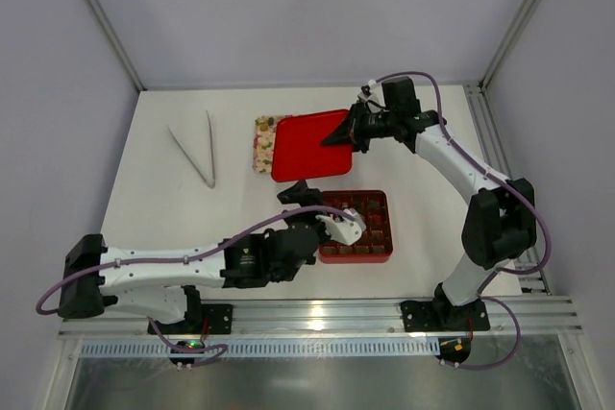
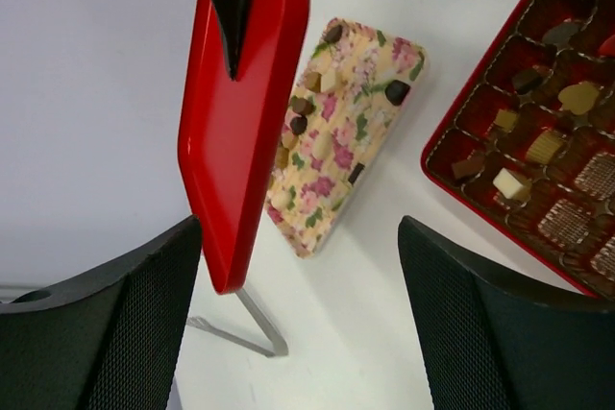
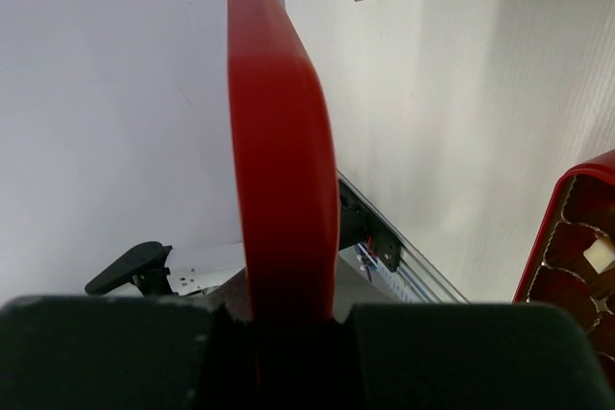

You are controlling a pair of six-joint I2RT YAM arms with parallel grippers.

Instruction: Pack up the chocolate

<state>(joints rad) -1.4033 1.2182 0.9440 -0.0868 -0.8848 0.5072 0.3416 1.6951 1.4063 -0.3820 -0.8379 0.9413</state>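
Robot lab test cell: left arm [image 1: 173, 271] and right arm [image 1: 461, 165] bolted to an aluminium rail [image 1: 327, 319] at the near edge of a white table [image 1: 163, 208], boxed in by plain grey panels [image 1: 307, 7] and extrusion posts [image 1: 96, 12].

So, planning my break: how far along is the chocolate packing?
Done: a few chocolates sit in the red box. In hand: the right gripper holds the red lid up; the left gripper is open, empty. Left: several more on the flowered tray.
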